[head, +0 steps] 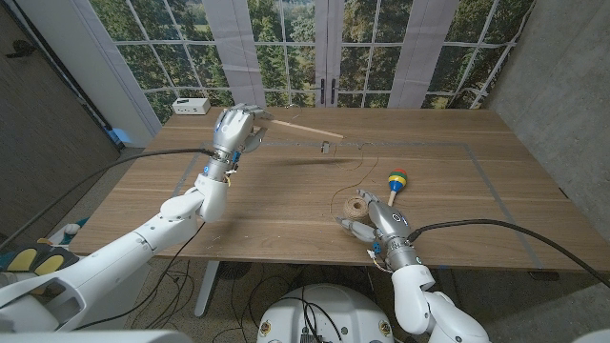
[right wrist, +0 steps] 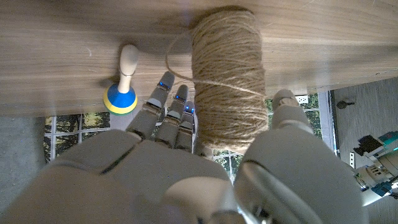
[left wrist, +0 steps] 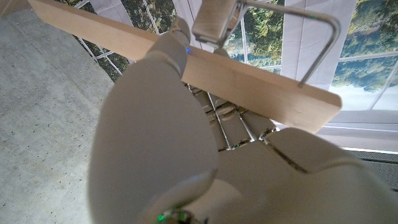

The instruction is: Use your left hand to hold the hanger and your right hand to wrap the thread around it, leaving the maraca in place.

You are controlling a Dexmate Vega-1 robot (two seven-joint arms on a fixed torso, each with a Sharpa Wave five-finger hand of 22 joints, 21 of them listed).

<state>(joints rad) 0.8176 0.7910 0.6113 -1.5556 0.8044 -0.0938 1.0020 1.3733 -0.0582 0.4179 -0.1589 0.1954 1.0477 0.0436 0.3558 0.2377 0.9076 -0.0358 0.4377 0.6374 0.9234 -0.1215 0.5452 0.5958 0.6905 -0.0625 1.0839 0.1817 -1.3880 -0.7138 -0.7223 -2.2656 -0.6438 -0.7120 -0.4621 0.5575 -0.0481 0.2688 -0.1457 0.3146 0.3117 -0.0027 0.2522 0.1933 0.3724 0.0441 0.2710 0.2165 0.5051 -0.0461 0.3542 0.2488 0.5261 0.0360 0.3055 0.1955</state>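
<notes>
My left hand point(head: 236, 130) is raised over the table's far left and grips a wooden hanger point(head: 303, 127) by one end. In the left wrist view the hanger's bar point(left wrist: 261, 84) crosses the left hand point(left wrist: 155, 130), with a metal clip point(left wrist: 214, 22) and a wire hook point(left wrist: 323, 37) on it. My right hand point(head: 370, 226) near the front edge is closing around a spool of brown thread point(head: 355, 205), which stands on the table. A thin strand point(head: 349, 179) curves from the spool toward the hanger. The right hand point(right wrist: 186, 174) has yet to grip the spool point(right wrist: 227, 74) between thumb and fingers. The colourful maraca point(head: 396, 181) point(right wrist: 122, 93) lies just beyond the spool.
A white box point(head: 191, 105) sits at the table's far left corner. Grey tape lines point(head: 496, 195) mark a rectangle on the wooden table point(head: 286, 210). Windows stand behind the far edge. A black cable point(head: 496, 225) runs from my right arm across the front right.
</notes>
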